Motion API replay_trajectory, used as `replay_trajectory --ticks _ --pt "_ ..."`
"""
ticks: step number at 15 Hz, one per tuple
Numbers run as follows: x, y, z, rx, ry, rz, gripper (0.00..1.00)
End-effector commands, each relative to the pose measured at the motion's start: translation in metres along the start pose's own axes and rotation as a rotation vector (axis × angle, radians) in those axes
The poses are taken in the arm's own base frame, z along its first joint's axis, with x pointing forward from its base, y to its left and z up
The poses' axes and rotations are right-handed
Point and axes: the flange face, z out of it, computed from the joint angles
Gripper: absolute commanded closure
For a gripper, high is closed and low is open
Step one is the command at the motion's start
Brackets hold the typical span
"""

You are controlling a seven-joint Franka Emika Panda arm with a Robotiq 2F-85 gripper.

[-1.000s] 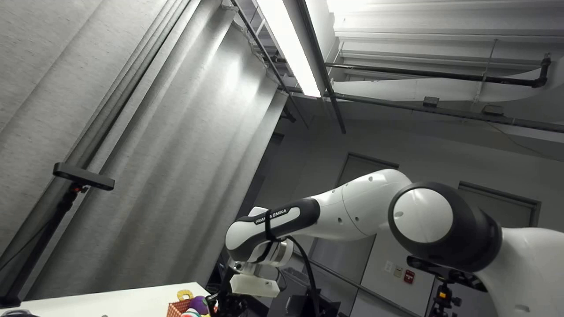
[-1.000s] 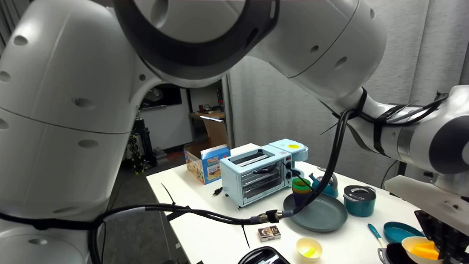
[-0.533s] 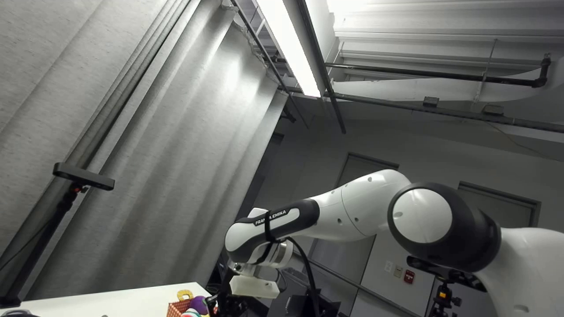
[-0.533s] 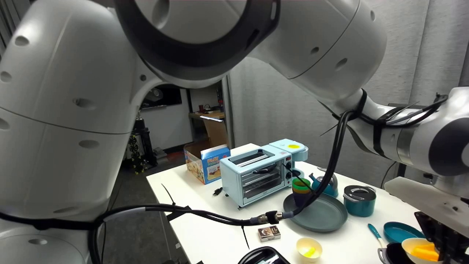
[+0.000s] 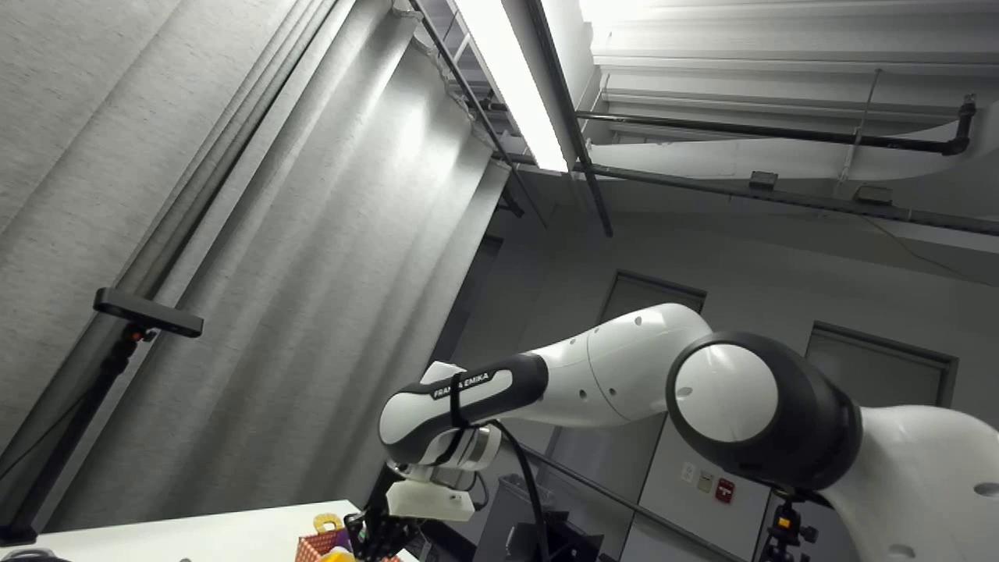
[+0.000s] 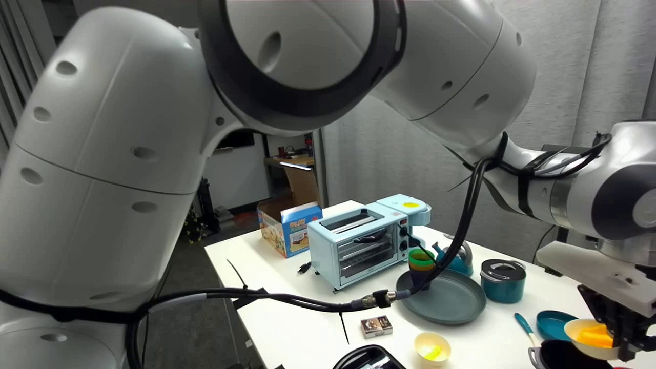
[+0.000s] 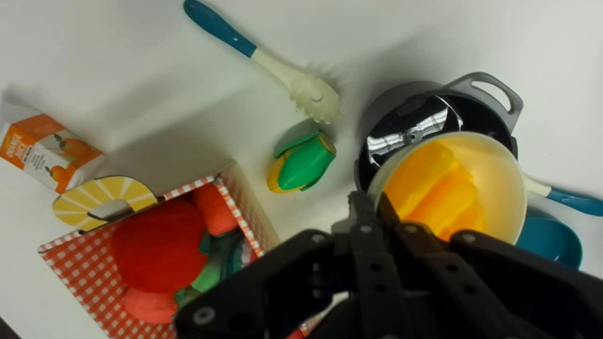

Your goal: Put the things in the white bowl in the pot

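Observation:
The white bowl (image 7: 501, 188) holds several orange-yellow pieces (image 7: 438, 188). My gripper (image 7: 370, 201) is shut on the bowl's rim, with one finger inside and one outside. The pot (image 7: 393, 98) is black inside with a grey handle. In the wrist view the bowl covers the pot's lower right part. In an exterior view the bowl (image 6: 594, 352) is held above the dark pot (image 6: 561, 353), with the gripper (image 6: 623, 351) at its right side. In an exterior view the gripper (image 5: 365, 537) is in front of a checked basket.
A red-checked basket (image 7: 87, 275) of toy food stands beside the pot. A toy corn (image 7: 304, 165), a pasta spoon (image 7: 282, 70) and a juice carton (image 7: 47, 150) lie near. A teal dish (image 7: 549, 242) is past the bowl. A lidded teal pot (image 6: 504, 284) stands farther off.
The arm has shifted, moving the gripper leftward in an exterior view. The held bowl has moved slightly upward in an exterior view, showing more of the pot. The gripper stays shut on the bowl.

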Motion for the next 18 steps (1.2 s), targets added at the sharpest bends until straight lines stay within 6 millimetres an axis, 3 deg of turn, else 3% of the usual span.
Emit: replay_trajectory --ticks 1,5,10,18 --pt "0.025 -0.024 0.005 -0.015 0.034 -0.02 0.99" --pt "0.033 -0.026 0.013 -0.038 0.032 -0.044 0.99" --pt "0.028 -0.02 0.024 -0.102 0.023 -0.086 0.99" --pt "0.025 -0.062 0.023 -0.216 0.063 -0.255 0.99"
